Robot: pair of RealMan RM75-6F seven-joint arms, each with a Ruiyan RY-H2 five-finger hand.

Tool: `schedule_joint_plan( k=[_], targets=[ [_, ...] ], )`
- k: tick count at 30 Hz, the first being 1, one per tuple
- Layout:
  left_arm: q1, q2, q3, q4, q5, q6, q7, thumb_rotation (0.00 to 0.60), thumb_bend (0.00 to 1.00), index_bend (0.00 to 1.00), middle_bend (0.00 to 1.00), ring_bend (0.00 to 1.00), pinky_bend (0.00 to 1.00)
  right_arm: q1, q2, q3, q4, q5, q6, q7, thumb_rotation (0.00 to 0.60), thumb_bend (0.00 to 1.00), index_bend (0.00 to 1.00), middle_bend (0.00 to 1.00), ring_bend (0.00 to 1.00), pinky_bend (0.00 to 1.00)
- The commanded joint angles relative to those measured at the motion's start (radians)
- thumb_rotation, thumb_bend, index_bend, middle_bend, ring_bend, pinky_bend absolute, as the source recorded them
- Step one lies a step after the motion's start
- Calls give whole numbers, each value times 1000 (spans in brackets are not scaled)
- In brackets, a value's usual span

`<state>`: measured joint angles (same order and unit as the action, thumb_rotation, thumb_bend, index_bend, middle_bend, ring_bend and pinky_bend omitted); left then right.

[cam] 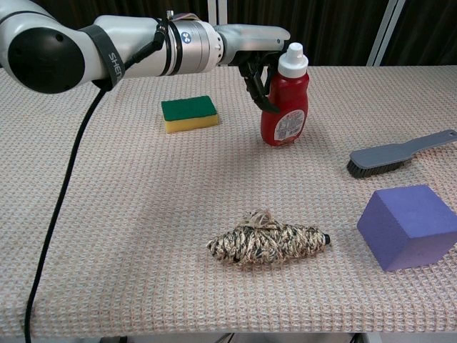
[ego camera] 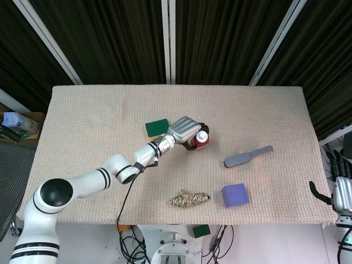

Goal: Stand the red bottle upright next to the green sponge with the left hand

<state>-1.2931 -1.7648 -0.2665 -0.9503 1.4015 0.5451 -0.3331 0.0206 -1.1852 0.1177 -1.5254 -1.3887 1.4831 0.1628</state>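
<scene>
The red bottle (cam: 285, 107) with a white cap (ego camera: 202, 135) stands upright on the table, right of the green and yellow sponge (cam: 189, 114), with a gap between them. My left hand (cam: 258, 56) wraps around the bottle's back and upper part, its fingers (cam: 262, 91) curled on the bottle's left side. From the head view the left hand (ego camera: 184, 128) covers part of the bottle, beside the sponge (ego camera: 157, 127). My right hand (ego camera: 341, 192) hangs off the table's right edge, holding nothing, fingers apart.
A grey brush (cam: 400, 154) lies at the right, a purple block (cam: 405, 226) in front of it. A bundle of twine (cam: 270, 243) lies near the front middle. The woven table cover (cam: 107, 214) spans the whole table.
</scene>
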Motion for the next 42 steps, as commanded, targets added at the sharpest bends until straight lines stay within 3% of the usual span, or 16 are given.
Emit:
schedule_joint_plan(
  k=[1, 4, 9, 18, 23, 27, 30, 33, 37, 42],
  targets=[
    [-8, -5, 17, 15, 9, -13, -18, 600, 265, 462, 514, 373, 490, -1, -1, 0, 2, 0, 0, 2, 600, 321, 0, 0, 0, 0],
    [-13, -3, 28, 21, 13, -26, -39, 600, 248, 282, 378, 284, 431, -2, -1, 0, 3, -1, 2, 4, 600, 321, 0, 0, 0, 0],
    [-13, 0, 43, 28, 28, -11, -57, 600, 193, 114, 213, 178, 366, -3, 0, 0, 2, 0, 2, 1, 600, 321, 0, 0, 0, 0],
    [4, 16, 49, 24, 30, 36, -85, 600, 159, 29, 127, 126, 310, 1, -4, -1, 1, -2, -5, -7, 600, 321, 0, 0, 0, 0],
    [63, 124, 72, -84, 48, 116, -49, 600, 150, 23, 96, 85, 269, -2, 6, 3, -4, -3, 2, -4, 600, 321, 0, 0, 0, 0],
    [209, 301, 96, -288, 25, 278, 68, 600, 143, 23, 85, 70, 253, -4, 12, 2, 0, -2, 2, -3, 600, 321, 0, 0, 0, 0],
    [397, 444, 126, -477, -51, 485, 263, 600, 141, 24, 71, 60, 248, -6, 4, -3, 10, -4, 2, -3, 600, 321, 0, 0, 0, 0],
    [586, 530, 186, -631, -91, 707, 414, 600, 139, 28, 70, 49, 235, -13, -12, -9, 19, -14, 17, -8, 600, 321, 0, 0, 0, 0],
    [792, 558, 283, -706, -93, 913, 471, 592, 131, 36, 69, 40, 196, -27, -54, -17, 47, -21, 53, -67, 600, 321, 0, 0, 0, 0],
    [952, 524, 357, -677, -53, 1052, 482, 465, 110, 37, 64, 32, 185, -45, -119, -20, 83, -33, 103, -105, 600, 321, 0, 0, 0, 0]
  ],
)
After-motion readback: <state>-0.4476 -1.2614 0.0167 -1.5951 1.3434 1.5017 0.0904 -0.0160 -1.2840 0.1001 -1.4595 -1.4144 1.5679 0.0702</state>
